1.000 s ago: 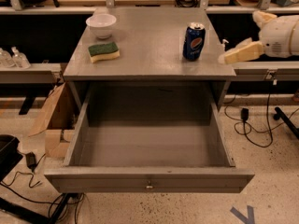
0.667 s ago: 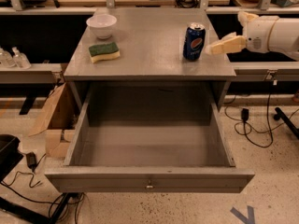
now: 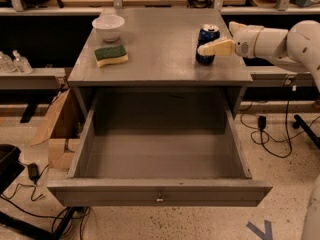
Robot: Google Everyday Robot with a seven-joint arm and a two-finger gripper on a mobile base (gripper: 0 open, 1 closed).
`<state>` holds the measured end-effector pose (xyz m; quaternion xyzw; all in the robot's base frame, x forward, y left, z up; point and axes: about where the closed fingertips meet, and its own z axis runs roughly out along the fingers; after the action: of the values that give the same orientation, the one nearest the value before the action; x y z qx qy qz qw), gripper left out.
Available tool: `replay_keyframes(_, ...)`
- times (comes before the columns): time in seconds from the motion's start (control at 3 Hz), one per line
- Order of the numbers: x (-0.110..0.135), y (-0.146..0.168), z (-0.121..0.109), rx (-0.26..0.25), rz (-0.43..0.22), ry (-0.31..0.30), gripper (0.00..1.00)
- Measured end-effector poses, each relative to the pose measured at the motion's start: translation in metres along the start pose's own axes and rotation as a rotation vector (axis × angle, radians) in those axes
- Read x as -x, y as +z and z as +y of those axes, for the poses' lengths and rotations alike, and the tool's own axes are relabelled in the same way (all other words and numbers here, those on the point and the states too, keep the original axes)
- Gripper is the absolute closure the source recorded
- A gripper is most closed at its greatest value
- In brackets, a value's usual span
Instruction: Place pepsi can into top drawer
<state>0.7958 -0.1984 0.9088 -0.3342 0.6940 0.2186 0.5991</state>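
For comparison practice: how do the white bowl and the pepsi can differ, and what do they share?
The bowl is white, the pepsi can dark blue. The bowl is low and wide, the can narrower and taller. The bowl stands untouched at back left; the gripper is at the can, on the right. Both stand upright on the cabinet top.

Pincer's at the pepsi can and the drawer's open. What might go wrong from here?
1. The pincer reaches in from the right, level with the middle of the upright pepsi can. Whether it truly straddles the can is not visible, so a sideways nudge might topple it.
2. The top drawer stands open below the cabinet top. A low carry path might clip that top's front edge and knock the can loose.
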Motion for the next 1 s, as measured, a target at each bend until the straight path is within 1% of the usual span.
replay_keyframes(0.33, -0.009, 0.014, -0.004, 0.002, -0.002, 0.023, 0.00)
replay_keyframes(0.67, -0.015, 0.029, -0.006, 0.014, -0.022, 0.058, 0.00)
replay_keyframes(1.0, -0.015, 0.038, -0.006, 0.027, -0.045, 0.075, 0.18)
